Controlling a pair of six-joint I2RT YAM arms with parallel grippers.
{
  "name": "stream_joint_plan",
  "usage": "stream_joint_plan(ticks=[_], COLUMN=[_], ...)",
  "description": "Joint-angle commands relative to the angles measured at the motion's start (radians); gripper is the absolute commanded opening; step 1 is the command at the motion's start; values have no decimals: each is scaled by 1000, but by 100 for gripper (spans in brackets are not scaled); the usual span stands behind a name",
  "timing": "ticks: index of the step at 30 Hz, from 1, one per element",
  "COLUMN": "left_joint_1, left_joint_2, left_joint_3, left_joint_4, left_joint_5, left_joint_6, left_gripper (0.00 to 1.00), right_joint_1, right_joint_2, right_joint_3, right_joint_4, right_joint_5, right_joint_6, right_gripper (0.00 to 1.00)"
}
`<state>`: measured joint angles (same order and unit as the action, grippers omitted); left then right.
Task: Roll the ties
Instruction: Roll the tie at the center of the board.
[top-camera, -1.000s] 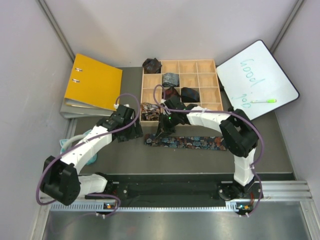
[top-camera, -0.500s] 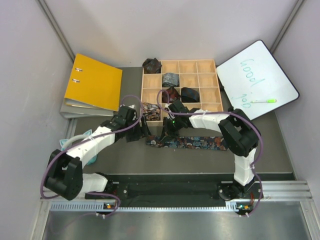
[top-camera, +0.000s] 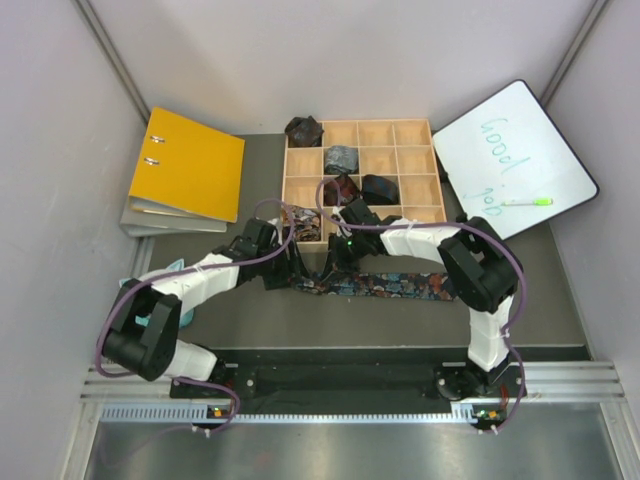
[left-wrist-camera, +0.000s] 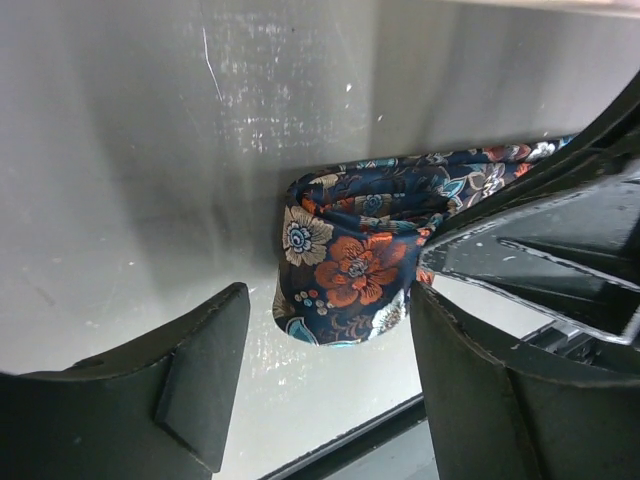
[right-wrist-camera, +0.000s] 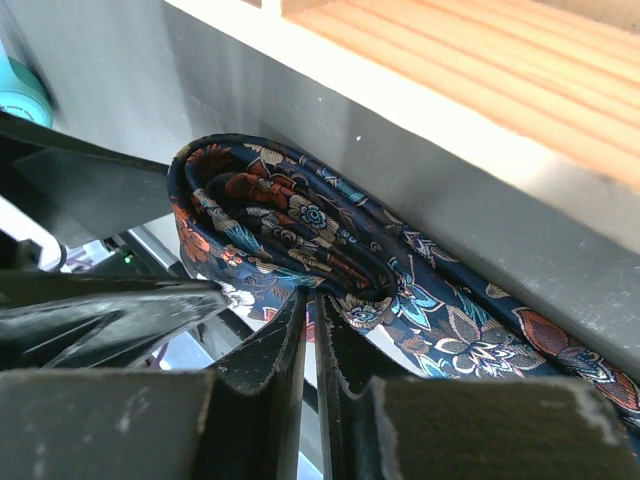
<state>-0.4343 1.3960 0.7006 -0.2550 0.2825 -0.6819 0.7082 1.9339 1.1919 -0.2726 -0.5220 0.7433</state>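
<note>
While the right hand (right-wrist-camera: 312, 305) is staying clamped on the floral tie (left-wrist-camera: 350, 265), the left hand (left-wrist-camera: 328, 310) is sliding in, fingers apart, straddling its folded end.

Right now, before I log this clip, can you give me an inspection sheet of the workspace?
Surface: dark grey table, lightly scratched.
Job's things: floral tie lies flat in front of the wooden tray, its left end partly rolled; rolled ties sit in the tray's left compartments.
Clutter: yellow binder; whiteboard with a green marker on it.
Grippers: left tool open, straddling the rolled end; right tool shut on the floral tie's fold.
Cables: purple cables loop along both arms, one above the tray.
Surroundings: pale walls on three sides; metal rail at the near edge.
</note>
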Motion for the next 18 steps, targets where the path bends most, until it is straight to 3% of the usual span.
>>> stream_joint_plan(ticks=[1, 11, 15, 18], left_joint_1=[5, 5, 5, 5], left_joint_2=[18, 67, 95, 106], left_joint_3=[-36, -98, -111, -116], left_joint_4=[109, 241, 280, 295], left_joint_5=[52, 119, 133, 139], left_joint_6=[-16, -51, -64, -74], left_gripper=[69, 64, 56, 45], right_joint_1=[-9, -9, -9, -9], right_joint_2=[-33, -19, -16, -13], right_joint_3=[-17, -11, -9, -8], right_joint_4=[13, 23, 24, 23], right_joint_5=[22, 20, 19, 22], right_joint_6=[-21, -15, -13, -13], right_gripper=[9, 9, 9, 9])
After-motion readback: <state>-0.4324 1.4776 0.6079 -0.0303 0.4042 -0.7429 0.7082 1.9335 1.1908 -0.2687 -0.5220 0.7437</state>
